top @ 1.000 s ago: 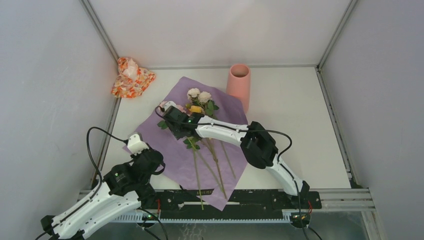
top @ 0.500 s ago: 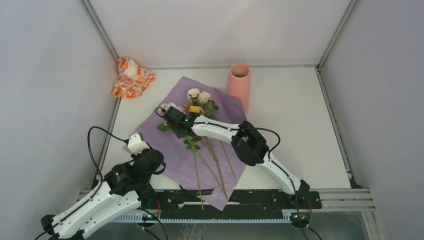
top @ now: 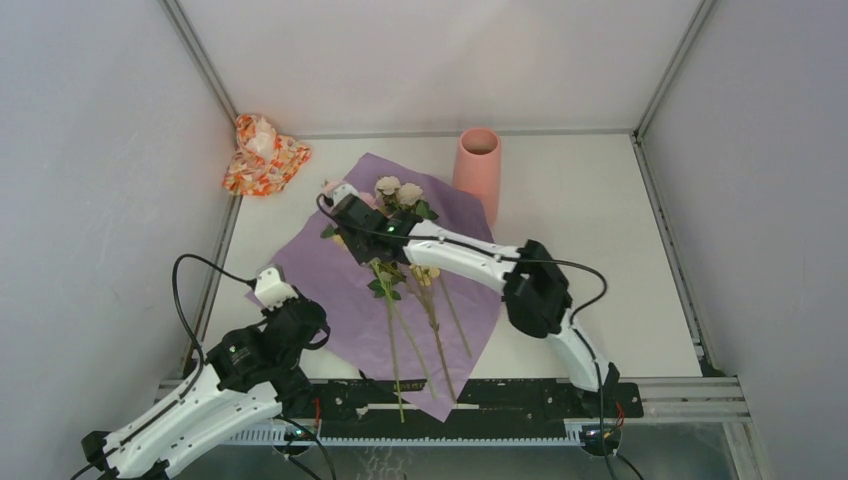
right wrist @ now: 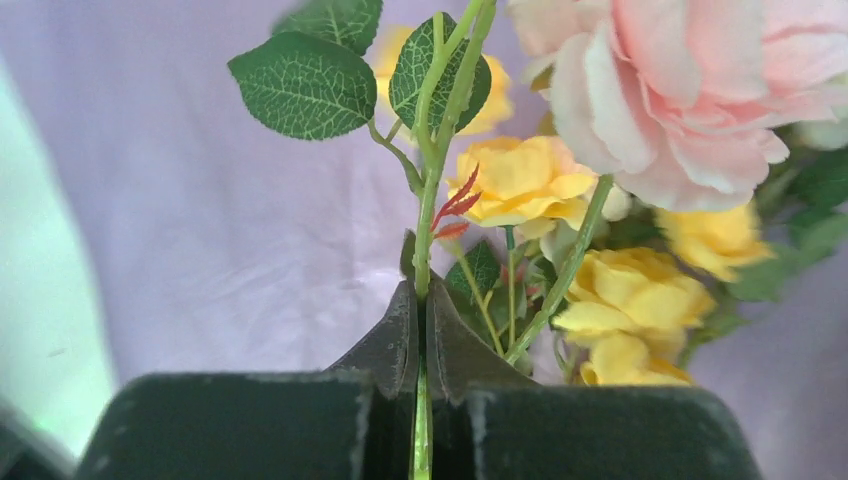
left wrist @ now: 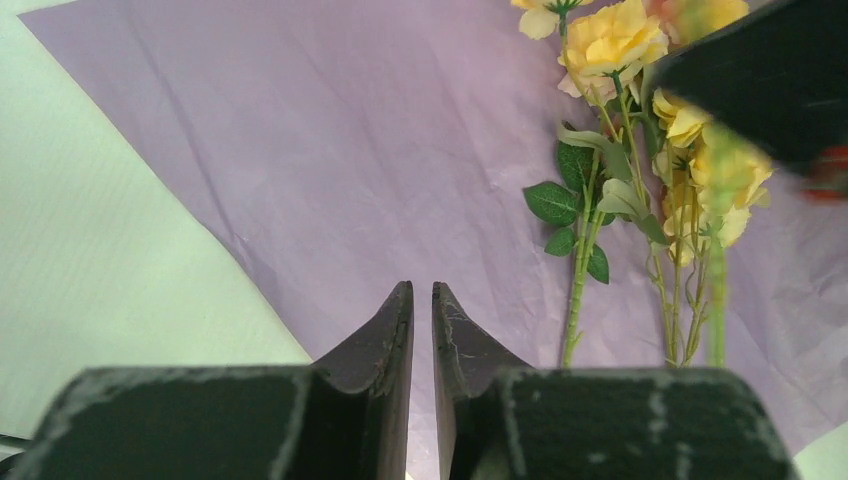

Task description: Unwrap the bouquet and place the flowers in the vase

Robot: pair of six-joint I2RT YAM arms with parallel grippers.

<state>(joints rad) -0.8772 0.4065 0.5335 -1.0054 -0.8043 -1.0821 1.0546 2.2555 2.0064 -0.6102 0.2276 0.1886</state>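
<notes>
my right tool (right wrist: 421,296) was closed on one green rose stem (right wrist: 428,215), just below its leaves. the rest of the flowers (top: 400,200) lay on the opened purple paper (top: 330,290), spread flat on the surface (top: 590,220). so the unwrapping looked done, and the step in hand was picking up the flowers. the vase (top: 478,165) stood upright at the paper's far edge, near the flower heads. next i judged i had to lift this stem clear of its neighbours, carry it over and lower its cut end into the mouth. my left tool (left wrist: 421,292) hung barely ajar, holding nothing.
</notes>
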